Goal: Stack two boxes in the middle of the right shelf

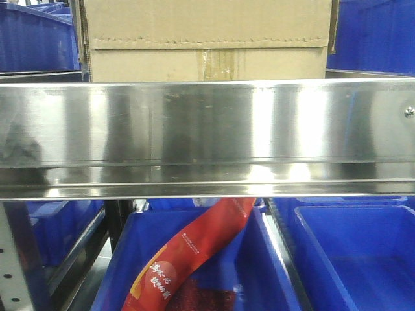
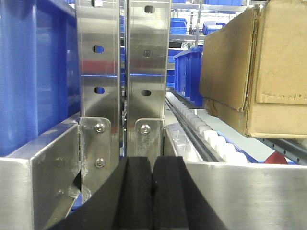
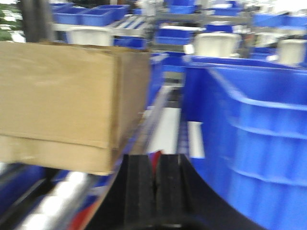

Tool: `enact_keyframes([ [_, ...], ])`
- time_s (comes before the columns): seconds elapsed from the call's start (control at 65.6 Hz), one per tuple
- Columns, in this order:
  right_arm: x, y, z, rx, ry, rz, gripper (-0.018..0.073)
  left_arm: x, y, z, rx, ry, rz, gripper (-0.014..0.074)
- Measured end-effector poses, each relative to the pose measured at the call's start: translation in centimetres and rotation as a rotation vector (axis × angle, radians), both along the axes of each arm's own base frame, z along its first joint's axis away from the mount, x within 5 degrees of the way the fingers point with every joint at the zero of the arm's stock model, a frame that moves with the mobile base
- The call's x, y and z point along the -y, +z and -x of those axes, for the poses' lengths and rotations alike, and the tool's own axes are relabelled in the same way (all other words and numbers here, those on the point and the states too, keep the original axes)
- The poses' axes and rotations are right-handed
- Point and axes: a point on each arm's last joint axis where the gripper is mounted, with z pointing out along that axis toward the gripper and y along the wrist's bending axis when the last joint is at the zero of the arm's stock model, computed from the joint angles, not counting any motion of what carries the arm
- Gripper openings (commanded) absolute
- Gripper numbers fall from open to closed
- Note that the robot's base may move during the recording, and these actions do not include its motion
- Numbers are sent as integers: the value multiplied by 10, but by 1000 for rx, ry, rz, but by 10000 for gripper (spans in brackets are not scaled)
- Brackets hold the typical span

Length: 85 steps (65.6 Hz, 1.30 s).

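A tan cardboard box [image 1: 207,39] with a jagged flap edge and brown centre tape sits on the steel shelf [image 1: 207,123], just behind its wide shiny front lip. The left wrist view shows it at the right [image 2: 256,72] on white rollers; the right wrist view shows it at the left [image 3: 67,100]. I see only one box. My left gripper [image 2: 153,167] is shut and empty, at the shelf's front lip left of the box, facing the perforated uprights [image 2: 122,72]. My right gripper [image 3: 154,165] is shut and empty, right of the box; that view is blurred.
Blue plastic bins stand on both sides of the box [image 2: 33,72] [image 3: 254,139]. Below the shelf lie more blue bins [image 1: 356,253], one holding a red packet [image 1: 194,253]. A grey perforated upright [image 1: 16,259] is at lower left. More bins fill racks behind.
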Motion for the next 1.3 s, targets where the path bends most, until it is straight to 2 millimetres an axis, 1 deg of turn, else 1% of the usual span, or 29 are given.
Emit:
enact_keyframes([
  [0.061, 4, -7, 3, 25, -49, 1, -162, 0, 0, 0, 0, 0, 0, -111],
  [0.137, 8, -21, 9, 48, -89, -4, -162, 0, 0, 0, 0, 0, 0, -111],
  [0.259, 12, -52, 17, 71, -141, -13, -162, 0, 0, 0, 0, 0, 0, -111],
  [0.305, 13, -66, 19, 61, -149, -16, -162, 0, 0, 0, 0, 0, 0, -111],
  [0.381, 13, -84, 23, 63, -153, -16, -162, 0, 0, 0, 0, 0, 0, -111],
  [0.518, 13, -110, 25, 67, -156, -17, -162, 0, 0, 0, 0, 0, 0, -111],
  [0.625, 13, -113, 25, 77, -158, -18, -162, 0, 0, 0, 2, 0, 0, -111],
  [1.295, 13, -111, 26, 93, -159, -23, -162, 0, 0, 0, 2, 0, 0, -111],
])
